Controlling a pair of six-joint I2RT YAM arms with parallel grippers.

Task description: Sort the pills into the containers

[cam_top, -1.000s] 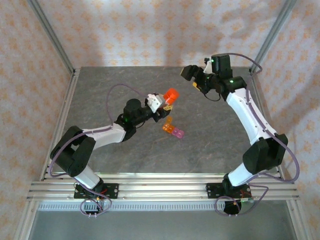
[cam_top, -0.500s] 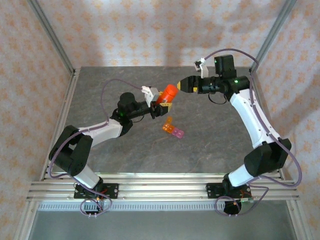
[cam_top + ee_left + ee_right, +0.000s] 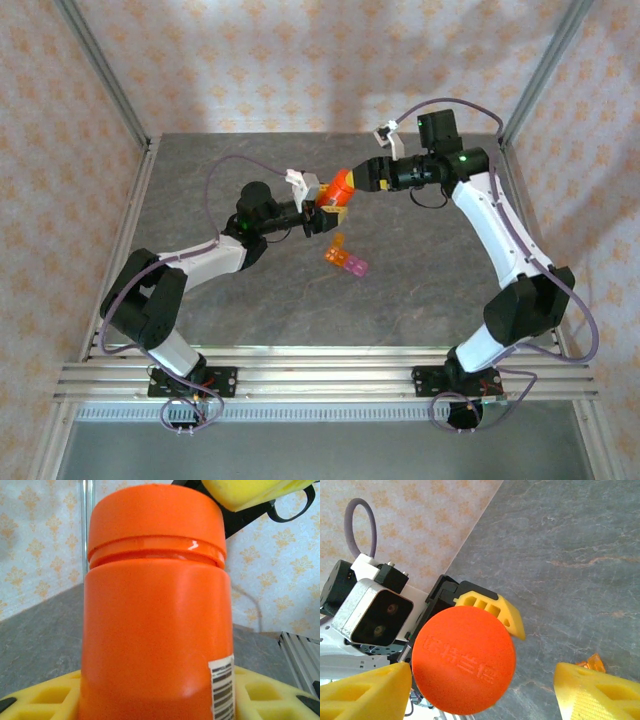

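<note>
Left hand (image 3: pixel 326 211): mine, closed firmly on the lower body of the orange bottle (image 3: pixel 341 187). My yellow pads (image 3: pixel 45 696) press in from both sides, as the left wrist view shows at its bottom edge.
Orange bottle: held up off the surface (image 3: pixel 430 290) and tilted, its top aimed toward my right hand. The cap (image 3: pixel 463 660) is on. A white barcode label (image 3: pixel 221 685) sits low on one side.
Right hand (image 3: pixel 362 178): mine, spread wide and holding nothing, level with the cap. In the right wrist view the round cap top lies between my two yellow fingers (image 3: pixel 362 692), close against one and well apart from the other. I cannot tell whether either finger touches the cap.
Containers (image 3: pixel 345 258): a short strip of joined cells lying flat on the surface, between my two arms. In the top view it is on the near side of the raised bottle. The orange end is toward the bottle and the pink end toward the near edge. Apart from both hands.
Surface: grey, with a marbled stone pattern.
</note>
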